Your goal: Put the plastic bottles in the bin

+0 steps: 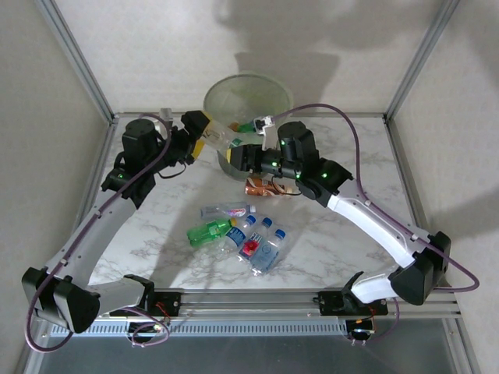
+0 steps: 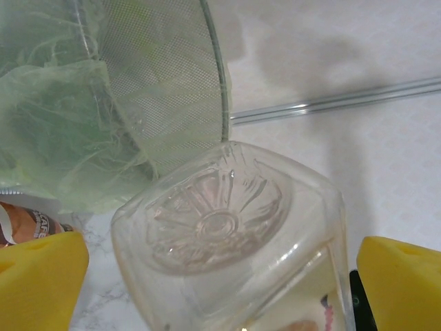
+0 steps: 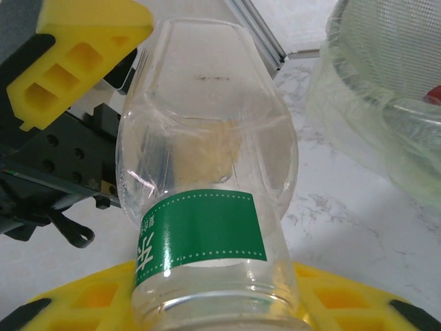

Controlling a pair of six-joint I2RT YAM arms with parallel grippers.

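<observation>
We see the left claw [image 2: 220, 272] spread wide. Its yellow fingers [image 2: 41, 276] stand clear on either side of the ribbed base of a clear bottle [image 3: 207, 172], with a gap on each side.

The right claw [image 3: 213, 310] pinches the same bottle at its neck end, just below the green label [image 3: 203, 234], and holds it off the counter [image 1: 320, 257]. The bottle bridges the two claws, close to the near wall of the bin [image 1: 269, 84].

The green label carries white characters along its left edge, which we cannot read with any certainty. A brown label with pale lettering peeks in at the left of the left wrist view, too cut off to read.

The bin stands at the far middle of the counter, lined with thin pale-green film. Something green and something red lie inside it, too small for us to name.

On the counter, one crushed copper-coloured bottle [image 1: 261, 185] lies just beside the right claw. Nearer to us is a cluster of loose bottles [image 1: 267, 253]. In it we count one green bottle [image 1: 209, 232], one clear bottle with a pinkish label [image 1: 226, 209] and about three with blue caps. They overlap, so that last count is not firm.
</observation>
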